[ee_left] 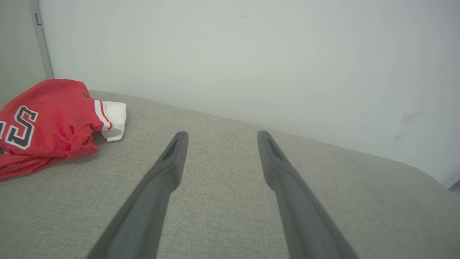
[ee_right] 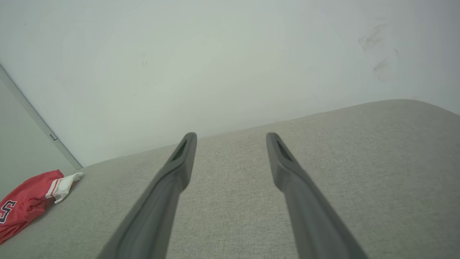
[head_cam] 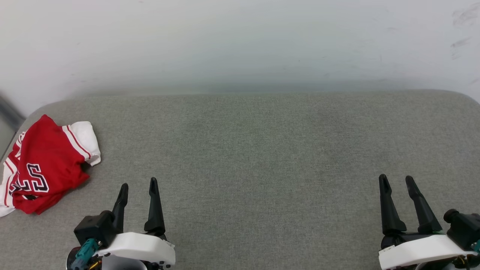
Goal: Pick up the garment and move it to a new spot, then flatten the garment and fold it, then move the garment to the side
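The garment (head_cam: 43, 165) is a red jersey with a white sleeve and black white-edged letters, lying bunched at the far left edge of the grey padded surface (head_cam: 262, 150). The left wrist view has the garment (ee_left: 46, 122) at its left, and the right wrist view shows the garment (ee_right: 25, 205) far off at the lower left. My left gripper (head_cam: 138, 184) stands open just right of the jersey, apart from it, with nothing between its fingers. Near the right end of the surface my right gripper (head_cam: 396, 179) is open and empty too.
A pale wall (head_cam: 240, 41) rises straight behind the padded surface, with dark scuff marks (head_cam: 463, 30) at the upper right. The surface has rounded back corners, and its left edge (head_cam: 11, 142) runs right beside the jersey.
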Motion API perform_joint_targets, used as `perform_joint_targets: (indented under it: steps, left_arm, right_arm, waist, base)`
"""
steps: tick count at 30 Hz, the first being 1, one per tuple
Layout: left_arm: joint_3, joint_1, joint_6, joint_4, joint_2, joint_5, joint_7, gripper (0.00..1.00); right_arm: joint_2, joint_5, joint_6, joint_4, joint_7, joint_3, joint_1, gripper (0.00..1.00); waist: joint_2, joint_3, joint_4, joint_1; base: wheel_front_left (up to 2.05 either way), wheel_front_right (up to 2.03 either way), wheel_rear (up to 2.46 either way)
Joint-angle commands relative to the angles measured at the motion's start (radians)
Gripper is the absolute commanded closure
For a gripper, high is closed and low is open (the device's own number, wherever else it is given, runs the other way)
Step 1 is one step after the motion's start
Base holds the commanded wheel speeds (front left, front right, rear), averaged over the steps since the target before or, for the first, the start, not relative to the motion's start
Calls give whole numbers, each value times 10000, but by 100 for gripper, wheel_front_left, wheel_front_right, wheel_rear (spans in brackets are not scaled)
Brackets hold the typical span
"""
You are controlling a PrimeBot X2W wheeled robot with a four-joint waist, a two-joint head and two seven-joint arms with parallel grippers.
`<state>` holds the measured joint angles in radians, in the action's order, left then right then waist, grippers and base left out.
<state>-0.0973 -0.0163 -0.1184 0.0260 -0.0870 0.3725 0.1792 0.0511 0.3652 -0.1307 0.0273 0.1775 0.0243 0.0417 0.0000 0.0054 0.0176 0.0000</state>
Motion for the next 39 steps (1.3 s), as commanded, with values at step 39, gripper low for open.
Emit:
perform_joint_targets:
  steps: [39]
  left_arm:
    - [283,-610,441,-251,331,-3095,865,0]
  right_arm:
    - [-16,-2344,1,-365,877,249,549,0]
  waist:
    - [0,-25,88,0]
  base:
    - [0,0,0]
